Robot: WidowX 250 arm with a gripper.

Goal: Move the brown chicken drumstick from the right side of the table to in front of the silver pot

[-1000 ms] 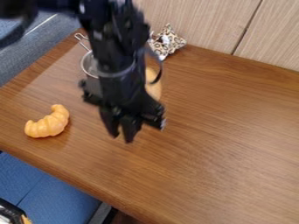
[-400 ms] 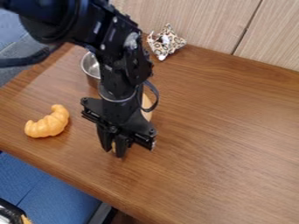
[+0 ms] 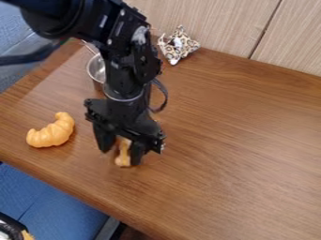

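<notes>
Gripper low over the surface, a tan piece between its fingers

The black gripper (image 3: 119, 157) hangs over the left half of the brown wooden surface (image 3: 232, 140), its fingers spread apart. Between them is a small tan piece (image 3: 123, 152) with a rounded lower end (rather like the knob of a bone). It lies close against the finger on the right of the view; whether it is gripped, I cannot tell.

Left of the gripper, well apart from it, an orange-yellow croissant (image 3: 50, 132) (plump, ridged and curved) rests on the surface near the front edge. Farther back, partly behind the arm (image 3: 128, 70), stands a round metal vessel (image 3: 96, 69) with a thin wire handle (image 3: 89, 45) pointing up and back. At the back edge, right of the arm, lies a crumpled cloth (image 3: 179, 45) (white, with a brown and dark spotted pattern), near the pale wood-grain panel (image 3: 210, 21). Below the front edge is a blue area (image 3: 53, 201), with a black object (image 3: 9, 227) in the lower left corner.
</notes>
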